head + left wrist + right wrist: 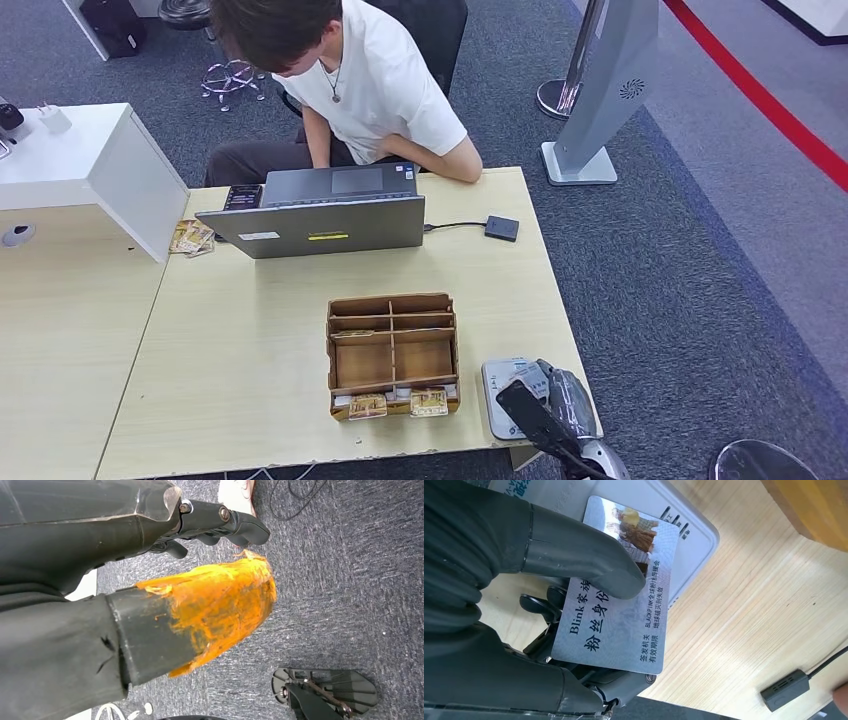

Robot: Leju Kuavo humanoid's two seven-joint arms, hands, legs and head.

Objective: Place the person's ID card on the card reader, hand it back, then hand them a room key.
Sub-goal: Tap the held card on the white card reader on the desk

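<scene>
ID card [616, 610]: thin, flat, glossy silver-white plastic, printed with dark characters and a small colour picture at one end; judged light, stiff with slight flex, and slippery on its faces, so best taken across the flat faces near one short end, leaving the other end free to lie on the reader or be offered to the person. Present location: in the right hand [524, 605], thumb [589, 560] pressed on the printed face and darker fingers [541, 605] under the back; the pinch sits toward one end and covers part of the print. The picture end overhangs the card reader [696, 545], a white, rounded-corner unit at the near right corner of the desk; whether card and reader touch cannot be told. In the head view the right hand [560, 400] hangs over that reader [497, 385]. Just beside it stands a brown compartmented organiser box [392, 352], with room key cards [400, 403] in its front slot. Further off: open grey laptop [325, 215], small black adapter [502, 228] on a cable, seated person in a white shirt [385, 85] at the far edge of the light wood desk [250, 350]. Left hand [215, 525]: hanging over grey carpet, dark fingers held open, nothing in them.
</scene>
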